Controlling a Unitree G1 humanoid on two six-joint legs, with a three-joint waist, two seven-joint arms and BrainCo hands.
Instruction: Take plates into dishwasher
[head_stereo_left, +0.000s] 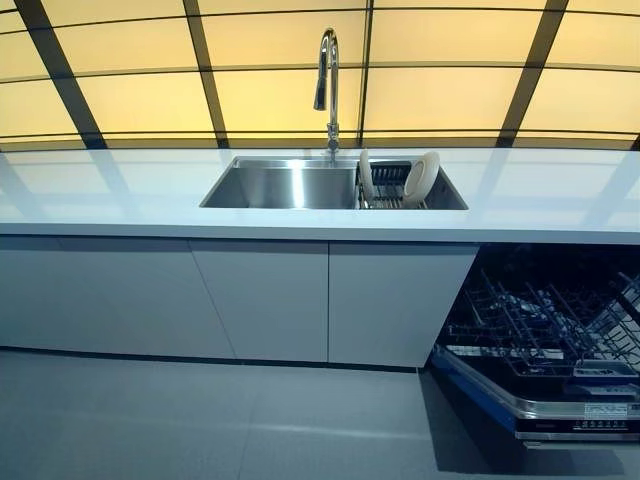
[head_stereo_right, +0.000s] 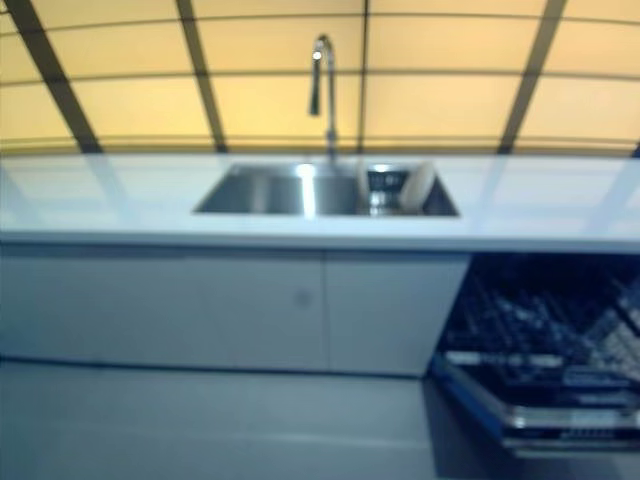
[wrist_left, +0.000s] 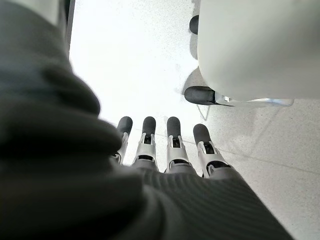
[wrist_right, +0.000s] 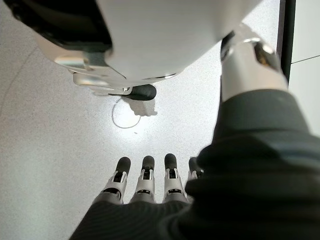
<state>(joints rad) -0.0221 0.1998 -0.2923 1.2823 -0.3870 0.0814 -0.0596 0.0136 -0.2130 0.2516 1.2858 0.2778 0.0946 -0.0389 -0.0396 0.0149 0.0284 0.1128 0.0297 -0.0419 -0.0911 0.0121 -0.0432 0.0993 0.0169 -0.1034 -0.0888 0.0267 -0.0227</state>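
Note:
Two white plates (head_stereo_left: 421, 177) (head_stereo_left: 366, 175) stand on edge in a wire rack (head_stereo_left: 390, 193) at the right end of the steel sink (head_stereo_left: 270, 186). The dishwasher (head_stereo_left: 545, 330) is open at the lower right, its dark rack pulled out over the lowered door (head_stereo_left: 530, 405). Neither hand shows in the eye views. In the left wrist view my left hand (wrist_left: 173, 142) hangs with straight fingers over the pale floor and holds nothing. My right hand (wrist_right: 145, 181) does the same in the right wrist view.
A tall chrome faucet (head_stereo_left: 328, 80) rises behind the sink. The white countertop (head_stereo_left: 120, 195) runs the width of the view over white cabinet doors (head_stereo_left: 260, 300). Grey floor (head_stereo_left: 200, 420) lies in front of the cabinets.

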